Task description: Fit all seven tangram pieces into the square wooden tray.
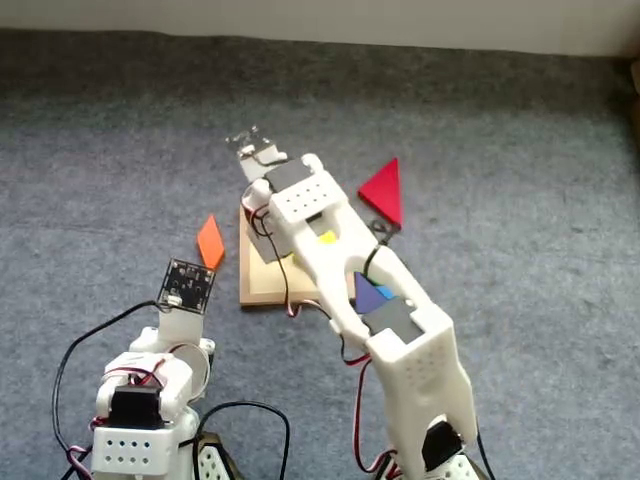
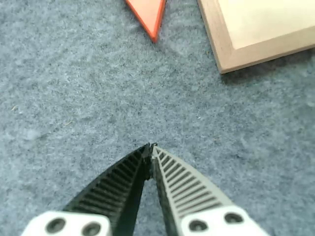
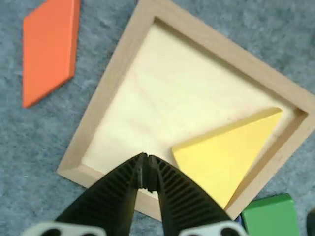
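Tray: your square wooden tray (image 1: 265, 285) lies near the middle of the worktop, mostly under the right arm, so from above you see only its near-left part.
Inside the tray: one yellow triangle (image 3: 221, 160) lies flat with an edge along a tray wall and a tip near a corner. That placement leaves most of the floor open for the other pieces.
Outside the tray: the orange parallelogram (image 1: 210, 242) lies just beside the tray, toward the worktop's left edge. The red triangle (image 1: 383, 192) lies beyond the tray, toward the far right. A green piece (image 3: 270, 214) sits just outside the wall nearest the yellow triangle. A blue triangle (image 1: 371, 296) shows through a gap in the right arm.
Right end effector (image 3: 146, 172): pinched together with nothing between the fingers, hanging over the tray's floor beside the yellow triangle.
Left end effector (image 2: 149, 147): also pinched together and empty, above bare worktop, with the parallelogram's tip and a tray corner just ahead of it.
Progress: by my reading, only one of the seven pieces is seated.
Next: the parallelogram looks handiest for your left arm.
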Tool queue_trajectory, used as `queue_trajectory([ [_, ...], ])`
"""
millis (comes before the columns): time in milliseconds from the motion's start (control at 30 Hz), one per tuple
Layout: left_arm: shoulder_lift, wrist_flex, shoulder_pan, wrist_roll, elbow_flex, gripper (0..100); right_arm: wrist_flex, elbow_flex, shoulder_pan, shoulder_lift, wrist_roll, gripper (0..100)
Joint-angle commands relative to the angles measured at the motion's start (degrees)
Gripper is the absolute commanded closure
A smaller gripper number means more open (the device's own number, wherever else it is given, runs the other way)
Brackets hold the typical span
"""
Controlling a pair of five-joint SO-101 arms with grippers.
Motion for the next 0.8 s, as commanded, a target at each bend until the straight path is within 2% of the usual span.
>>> queue_trajectory([
  [0,-0.8,0.2,-0.5,0.5,1.2,97,-2.3,-0.5,2.8,-0.9,0.6,99.3],
  [233,-0.8,0.2,-0.5,0.5,1.2,97,-5.8,3.5,9.5,-1.0,0.7,99.3],
  [767,-0.8,0.2,-0.5,0.5,1.2,97,-5.8,3.6,12.2,0.0,0.7,99.3],
])
